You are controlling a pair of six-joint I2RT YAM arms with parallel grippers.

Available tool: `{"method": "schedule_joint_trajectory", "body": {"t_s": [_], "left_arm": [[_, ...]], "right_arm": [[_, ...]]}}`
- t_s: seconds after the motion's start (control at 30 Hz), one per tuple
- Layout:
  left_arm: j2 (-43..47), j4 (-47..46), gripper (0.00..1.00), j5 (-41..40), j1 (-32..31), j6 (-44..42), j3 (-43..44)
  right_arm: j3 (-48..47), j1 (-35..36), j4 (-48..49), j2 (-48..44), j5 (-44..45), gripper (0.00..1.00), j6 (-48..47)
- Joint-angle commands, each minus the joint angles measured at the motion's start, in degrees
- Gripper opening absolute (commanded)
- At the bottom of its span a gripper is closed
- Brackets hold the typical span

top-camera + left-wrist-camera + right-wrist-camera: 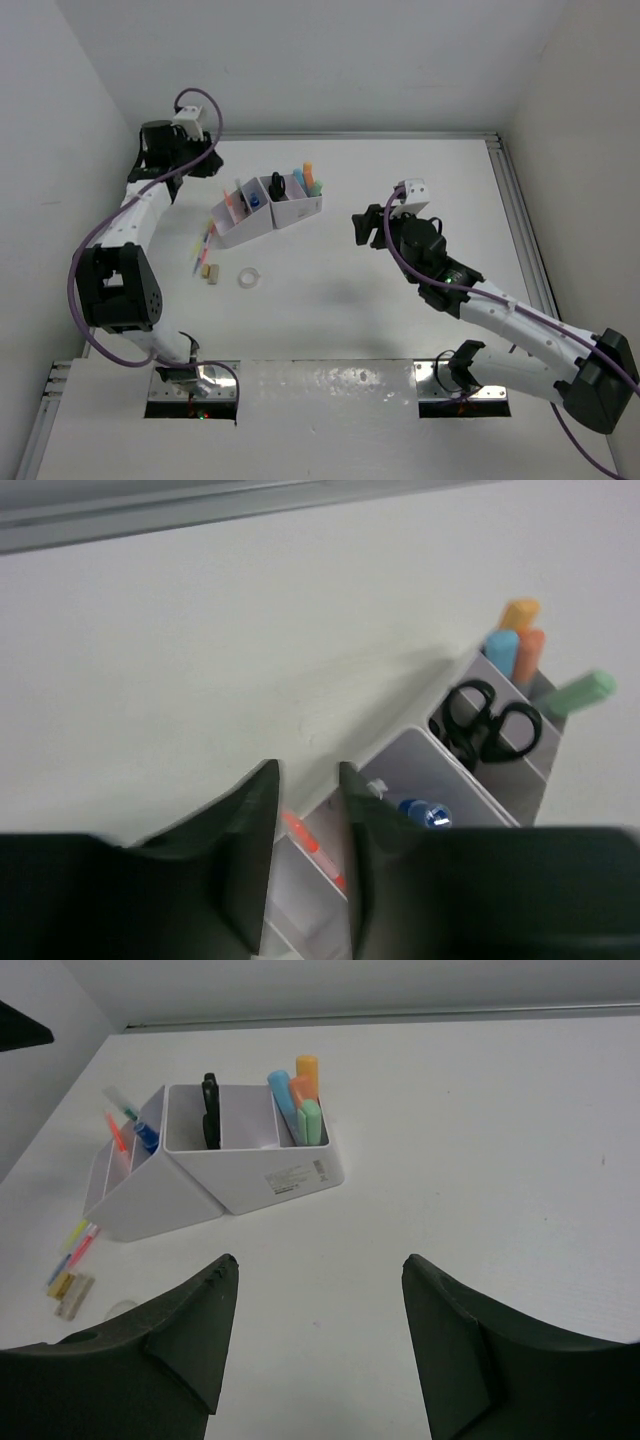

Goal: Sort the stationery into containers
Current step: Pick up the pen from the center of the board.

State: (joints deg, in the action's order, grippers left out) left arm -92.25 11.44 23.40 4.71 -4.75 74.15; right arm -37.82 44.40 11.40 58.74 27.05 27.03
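Your left gripper [308, 780], set to a narrow gap and holding nothing, hangs high up, behind and left of the pale lilac-white plastic organiser [430, 765]; your right gripper [320, 1270] gapes wide, empty. Loose pastel pens [203, 245] lie just beyond it. Reach carelessly and you may clip its wall, tipping it.

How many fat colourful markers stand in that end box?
4, all in the organiser's end compartment beside the scissors: yellow-orange marker, blue marker, darker orange marker, green marker. Others may hide below.

Pale organiser [250, 230] holds black scissors [278, 186], capsule pieces [309, 180]; pens [204, 244], tape ring [241, 279] lie beside.
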Motion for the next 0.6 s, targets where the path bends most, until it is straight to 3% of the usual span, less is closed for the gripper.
{"method": "schedule_joint_trajectory", "body": {"t_s": [0.0, 0.07, 0.2, 0.33, 0.57], "left_arm": [[1.28, 7.00, 0.13, -5.98, 2.32, -4.20, 2.84], [0.49, 10.77, 0.00, -9.40, 2.58, -8.14, 2.41], [0.40, 11.06, 0.00, -9.77, 4.87, -12.11, -4.86], [-0.39, 8.51, 0.12, -10.74, 6.01, -16.94, -10.68], [-4.68, 5.61, 0.12, -14.17, 6.80, -18.62, -15.09]], "right_arm": [[0.64, 0.25, 0.12, -1.78, 0.64, 0.65, 1.01], [2.13, 0.16, -0.06, -2.31, 0.81, 0.65, 1.71], [3.81, 0.33, -0.24, -3.45, 0.99, 0.65, 2.59], [5.04, 0.33, -0.67, -3.98, 1.08, 0.65, 3.38], [8.02, 0.33, -0.15, -5.83, 2.83, 0.65, 3.82]]}}
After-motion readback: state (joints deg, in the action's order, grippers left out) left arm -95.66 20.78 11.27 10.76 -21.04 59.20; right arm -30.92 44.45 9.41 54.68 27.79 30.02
